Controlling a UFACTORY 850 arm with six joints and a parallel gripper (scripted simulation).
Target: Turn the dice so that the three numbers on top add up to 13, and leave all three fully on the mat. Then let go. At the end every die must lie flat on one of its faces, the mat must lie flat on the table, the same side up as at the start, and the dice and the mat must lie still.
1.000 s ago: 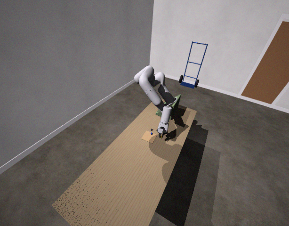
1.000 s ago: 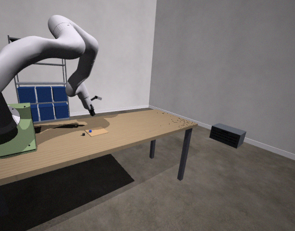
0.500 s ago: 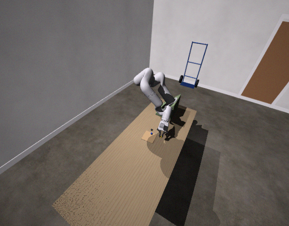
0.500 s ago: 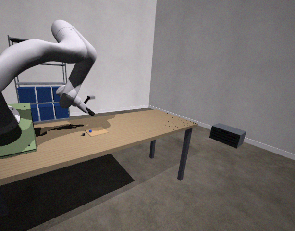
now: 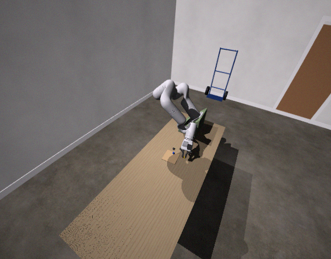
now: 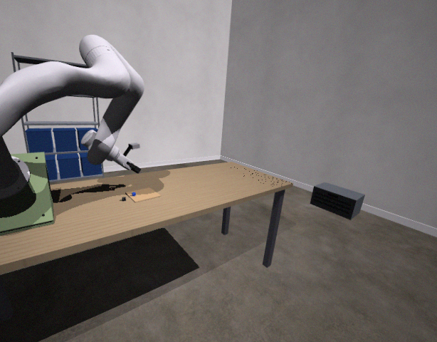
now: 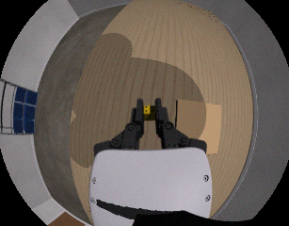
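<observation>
Tilted above the bench (image 5: pixel 149 189) (image 6: pixel 196 194) (image 7: pixel 215 61), the end effector (image 5: pixel 184 156) (image 6: pixel 137 170) (image 7: pixel 149 105) grips the yellow die (image 5: pixel 184 157) (image 7: pixel 147 110) between its narrowly parted fingers, while below and off to one side of it lie the mat (image 5: pixel 169 157) (image 6: pixel 146 195) (image 7: pixel 214 127), the blue die (image 5: pixel 173 152) (image 6: pixel 134 194) on it, and the black die (image 5: pixel 173 148) (image 6: pixel 124 199) just beside it.

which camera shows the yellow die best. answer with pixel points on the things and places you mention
The wrist view: it shows the yellow die (image 5: pixel 184 157) (image 7: pixel 147 110) between the fingers of the gripper (image 5: pixel 184 156) (image 6: pixel 137 170) (image 7: pixel 149 105), with dark pips on one yellow face. The top view shows only a small yellow spot at the fingertips. In the exterior view I can't make the die out at the gripper.
</observation>
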